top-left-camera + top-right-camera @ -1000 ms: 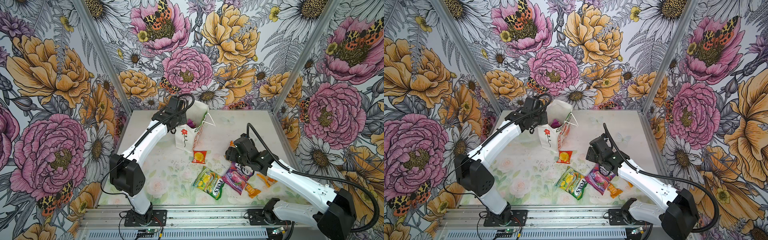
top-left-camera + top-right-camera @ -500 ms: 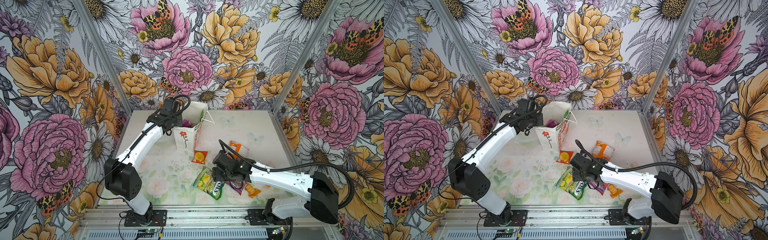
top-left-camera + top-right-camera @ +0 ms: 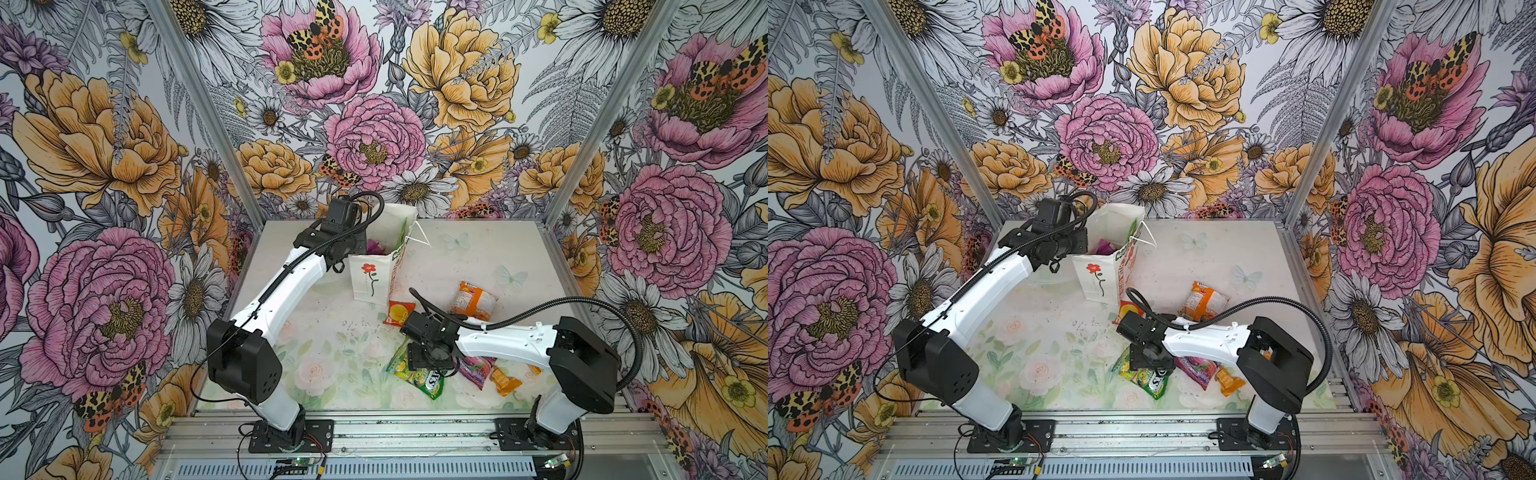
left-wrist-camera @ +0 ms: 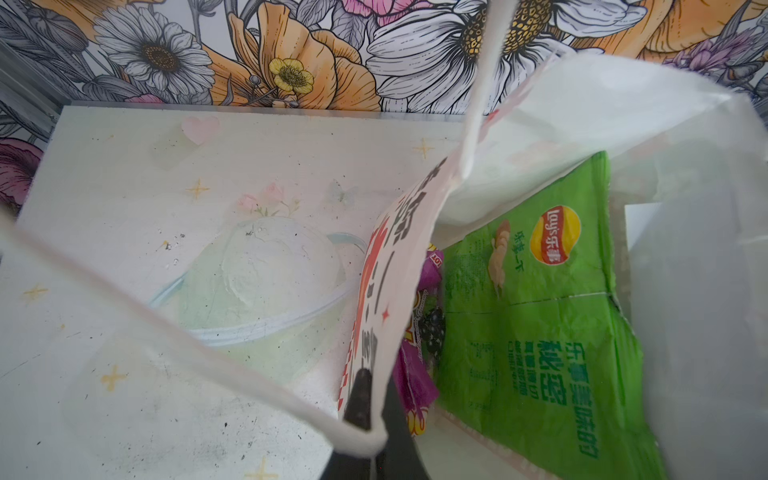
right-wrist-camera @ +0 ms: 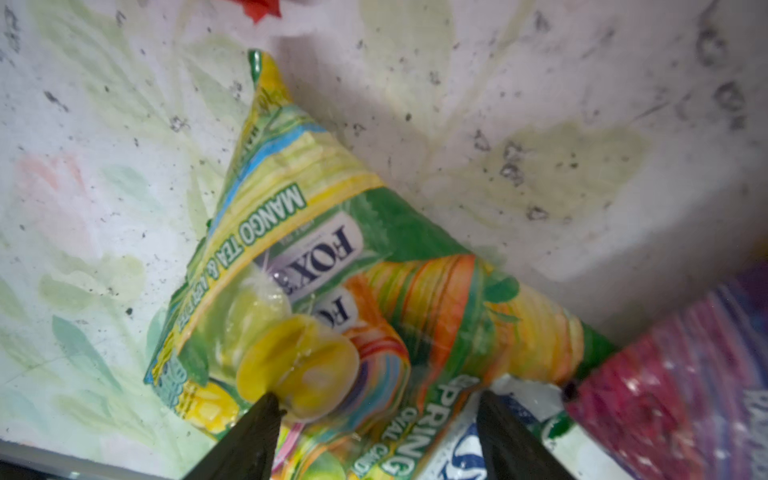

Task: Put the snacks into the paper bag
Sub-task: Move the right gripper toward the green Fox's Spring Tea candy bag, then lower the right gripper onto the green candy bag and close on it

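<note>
Now, target: the green-yellow FOX'S packet (image 5: 332, 249) lies flat on the desk (image 3: 332, 353) toward the front rail, just beside the purple FOX'S packet (image 3: 476, 370).
Right gripper (image 5: 376, 397): low over that packet, jaws wide, one on each side of its printed middle, nothing held.
Left gripper (image 4: 371, 409): jaws pinched shut on the rim of the paper bag (image 3: 370, 278), keeping the mouth spread.
Bag: upright at the back left of the desk, mouth up; the big green packet (image 4: 540, 332) and the purple grape packet (image 4: 415, 374) are already inside.
Axis: the packet's long axis runs on a diagonal across the desk; its narrowed corner points toward the small red sachet (image 3: 399, 312) and the bag, and its wider end points toward the rail.
Handling: probably light, with slick, crinkly film and loose sweets that will shift; it should sag from any grip.
Hold: best across the filled middle, where the film bunches, not a flat corner.
Still out: the orange packet (image 3: 473, 301) and an orange wrapper (image 3: 503, 380).
</note>
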